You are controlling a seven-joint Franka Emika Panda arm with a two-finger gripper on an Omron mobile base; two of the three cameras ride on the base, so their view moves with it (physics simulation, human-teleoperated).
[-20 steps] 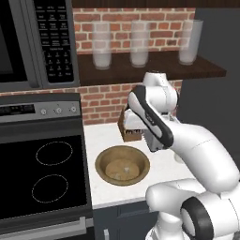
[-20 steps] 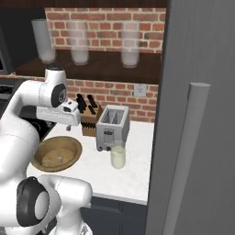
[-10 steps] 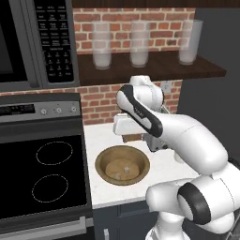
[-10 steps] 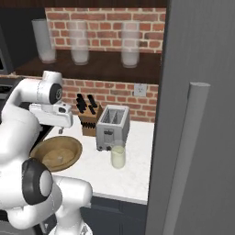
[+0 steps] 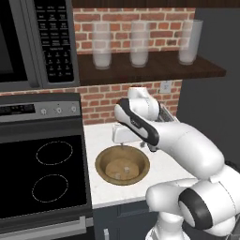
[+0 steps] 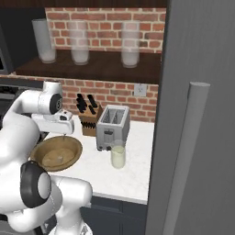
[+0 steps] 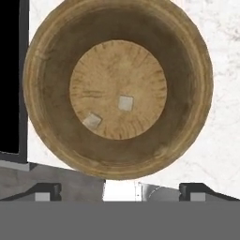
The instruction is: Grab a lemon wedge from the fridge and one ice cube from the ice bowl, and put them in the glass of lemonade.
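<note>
The wooden ice bowl (image 5: 101, 161) (image 6: 76, 147) (image 7: 199, 84) sits on the white counter beside the stove. Two ice cubes lie on its floor, one near the centre (image 7: 125, 103) and one lower left of it (image 7: 92, 120). My gripper (image 7: 122, 191) (image 5: 122, 142) (image 6: 59, 134) hangs open just above the bowl's back rim, pointing down, with nothing between its tips. The glass of lemonade (image 6: 118, 157) stands in front of the toaster. The fridge (image 6: 206, 92) is shut, and its bar handle (image 6: 183, 156) faces me. The lemon wedge is out of view.
A silver toaster (image 6: 112, 125) and a knife block (image 6: 87, 114) stand against the brick wall behind the bowl. A black stove (image 5: 47, 173) lies to the left, under a microwave (image 5: 33, 42). Three tall frosted glasses (image 5: 139, 43) stand on the shelf above.
The arm has swung left and lowered, carrying the hand from in front of the knife block to above the bowl. The jaws have stayed open.
</note>
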